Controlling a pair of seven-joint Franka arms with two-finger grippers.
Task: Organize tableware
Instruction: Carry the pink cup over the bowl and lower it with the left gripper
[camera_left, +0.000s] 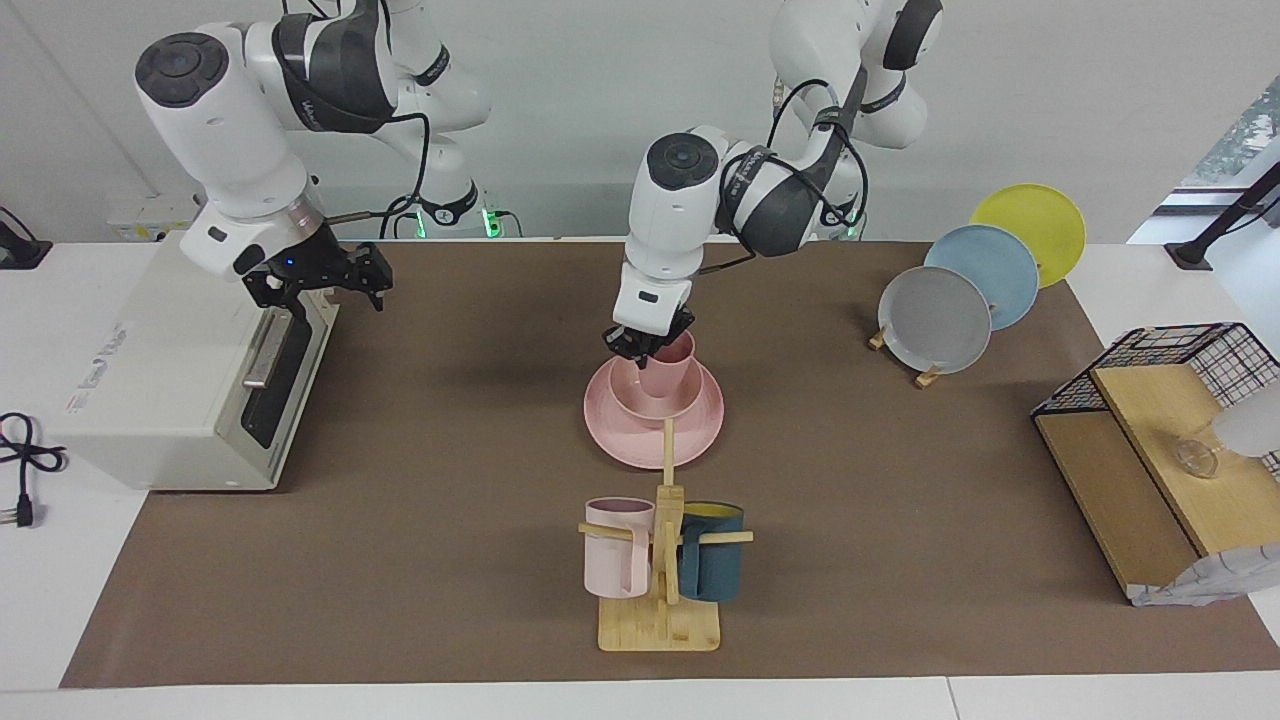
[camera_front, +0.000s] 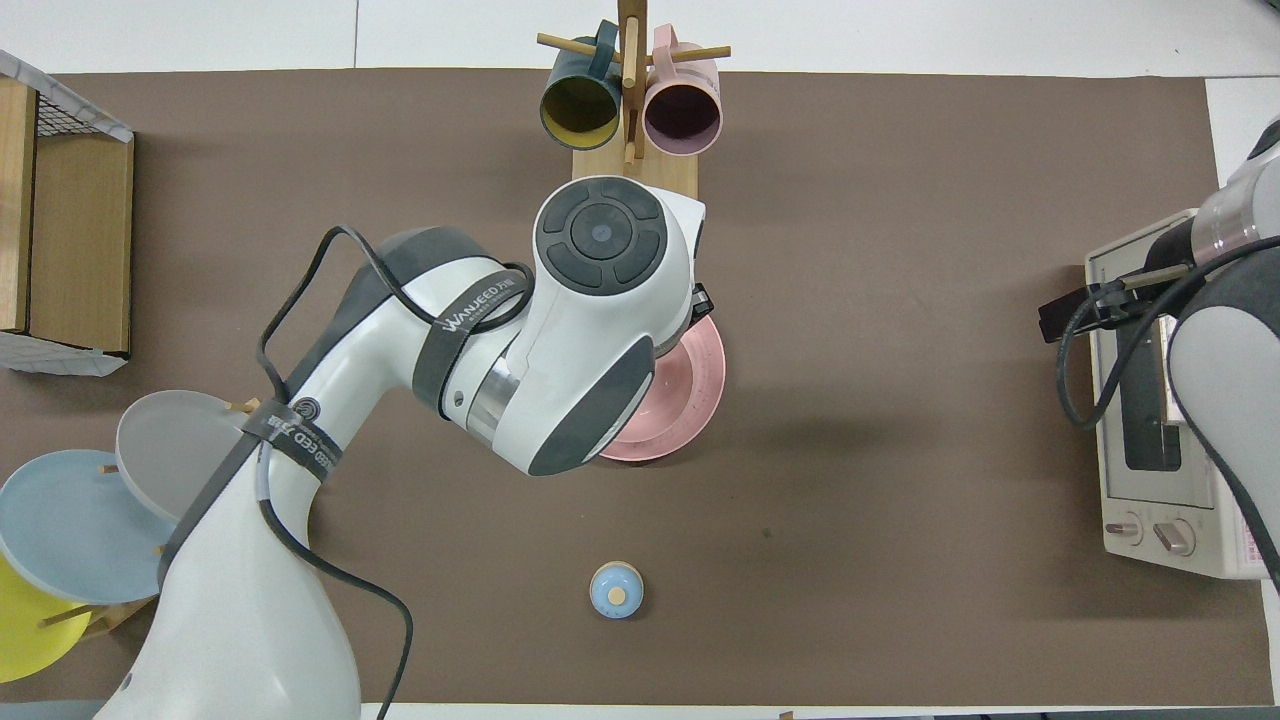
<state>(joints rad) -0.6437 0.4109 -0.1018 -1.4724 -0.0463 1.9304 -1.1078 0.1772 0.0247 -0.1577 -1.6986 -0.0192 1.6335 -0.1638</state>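
The pink plate (camera_left: 640, 445) lies in the middle of the brown mat. The pink bowl (camera_left: 640, 402) sits on it, and the pink cup (camera_left: 668, 375) hangs from my left gripper over the bowl. My left gripper (camera_left: 650, 342) is shut on the cup's rim on the side nearer the robots. In the overhead view the left arm hides the cup, and only part of the bowl and plate shows. My right gripper (camera_left: 322, 283) waits open and empty above the toaster oven (camera_left: 180, 380).
A wooden mug rack (camera_left: 660, 600) with a pale pink mug (camera_left: 615, 548) and a teal mug (camera_left: 712, 552) stands farther from the robots than the plate. Grey, blue and yellow plates (camera_left: 935, 320) stand in a rack, with a wire shelf (camera_left: 1150, 480) at the left arm's end. A small blue round object (camera_front: 616, 590) lies nearer the robots.
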